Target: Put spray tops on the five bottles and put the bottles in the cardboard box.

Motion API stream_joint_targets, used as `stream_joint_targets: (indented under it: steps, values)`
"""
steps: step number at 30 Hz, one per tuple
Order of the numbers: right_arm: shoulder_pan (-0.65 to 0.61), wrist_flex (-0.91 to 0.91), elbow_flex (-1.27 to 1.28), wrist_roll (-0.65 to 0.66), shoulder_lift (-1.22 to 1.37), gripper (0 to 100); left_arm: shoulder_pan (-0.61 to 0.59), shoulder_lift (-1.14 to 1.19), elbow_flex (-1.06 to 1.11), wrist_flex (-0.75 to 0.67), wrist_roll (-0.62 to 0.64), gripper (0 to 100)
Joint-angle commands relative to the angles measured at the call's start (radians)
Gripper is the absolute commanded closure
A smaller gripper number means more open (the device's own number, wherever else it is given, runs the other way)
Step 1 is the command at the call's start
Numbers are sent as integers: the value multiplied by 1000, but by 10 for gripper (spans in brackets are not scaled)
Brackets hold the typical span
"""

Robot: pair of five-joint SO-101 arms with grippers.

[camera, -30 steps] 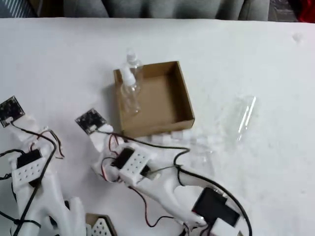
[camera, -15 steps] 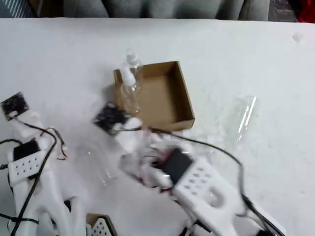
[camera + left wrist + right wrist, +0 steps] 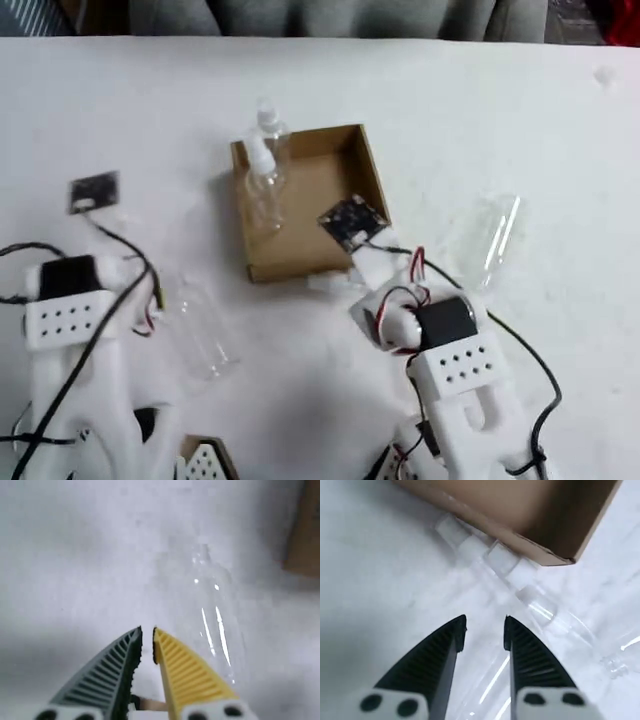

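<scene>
Bottle now uncovered; right gripper swung rightward past box.

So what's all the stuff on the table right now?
Box: one, brown cardboard, open on top, middle of the table.
Bottles with spray tops: two, clear with white tops, at the box's left side.
Bare bottles: three, clear, lying down; one by the left arm, one right of the box, one under the right gripper.
Loose spray tops: at least two, white, on the table along the box's front edge.
Table: one, white.
Left gripper: grey and yellow fingers, shut, next to a bare bottle.
Right gripper: black fingers, open, near the loose spray tops.
</scene>
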Motion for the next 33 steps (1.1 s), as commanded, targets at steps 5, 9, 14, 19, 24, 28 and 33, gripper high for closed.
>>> stream_joint_targets:
  steps: [5,9,14,19,24,28,33]
  values:
    - [16,-124,86,9,-16,914,191,5,18,17,117,679]
    - [8,-137,107,9,-16,914,191,5,95,-69,124,633]
    - [-21,-134,107,11,-18,914,188,7,163,-167,146,656]
    - [-24,-134,109,11,-16,914,188,50,181,-218,160,655]
    - [-24,-134,115,11,-15,914,194,249,160,-299,196,657]
    - [-24,-151,137,12,-19,914,208,355,112,-331,238,657]
    - [-22,-160,146,11,-19,914,252,407,106,-381,239,838]
